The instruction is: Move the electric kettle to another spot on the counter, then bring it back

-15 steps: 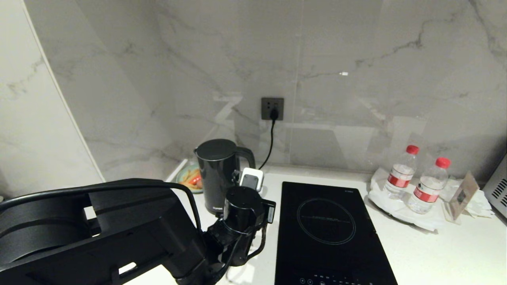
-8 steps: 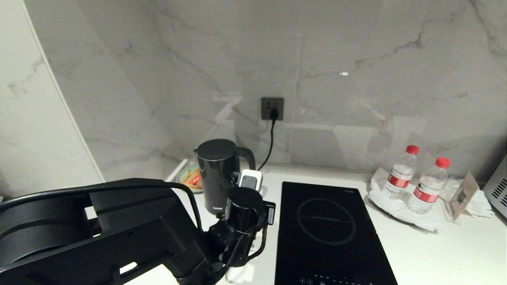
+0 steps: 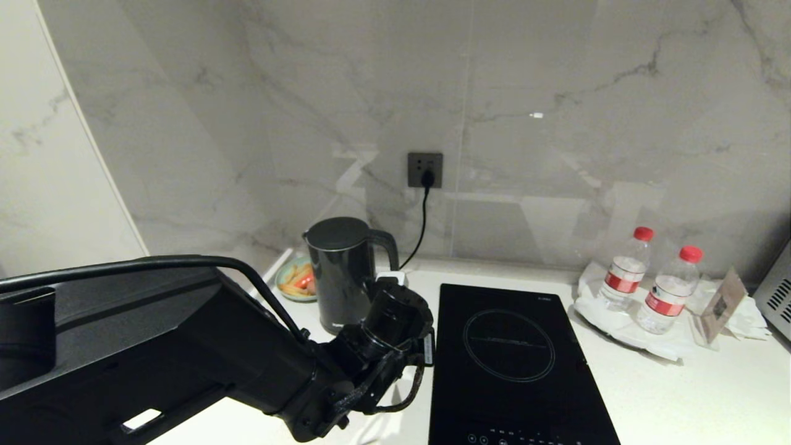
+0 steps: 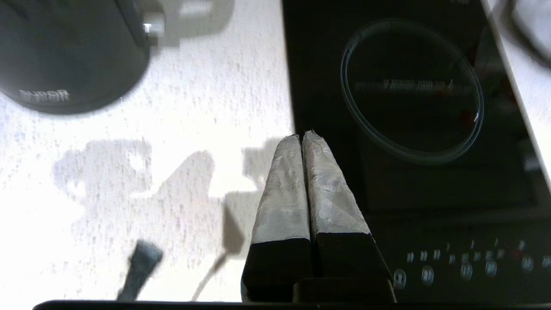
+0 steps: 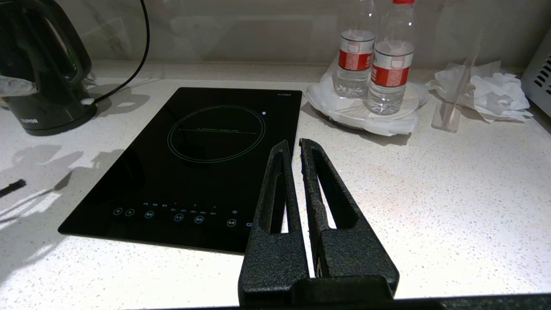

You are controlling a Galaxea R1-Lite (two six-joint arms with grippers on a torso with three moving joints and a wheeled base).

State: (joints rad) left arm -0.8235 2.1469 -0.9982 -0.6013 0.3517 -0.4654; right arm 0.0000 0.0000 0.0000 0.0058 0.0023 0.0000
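Standing upright at the back left of the counter (image 3: pixel 680 402), the electric kettle (image 3: pixel 343 281) is a tall glossy black jug with its loop handle turned toward the cooktop (image 3: pixel 519 364). White lettering shows near its base. A black cord (image 3: pixel 422 222) runs from behind it up to a wall socket (image 3: pixel 425 169) on the marble backsplash. A small dish of food (image 3: pixel 295 279) sits just beside the kettle, on its left.

The left arm reaches in from the lower left, its wrist just in front of the kettle's handle side. In the left wrist view, the left gripper (image 4: pixel 302 137) has its two taped fingers pressed together with nothing between them, over the counter at the cooktop's edge, apart from the kettle.

The right gripper (image 5: pixel 292 146) is seen only in its own wrist view, fingers nearly together and empty, near the cooktop's front corner.

Two water bottles (image 3: pixel 649 284) with red caps stand on a white plate (image 3: pixel 593 315) at the right, well apart from the kettle.
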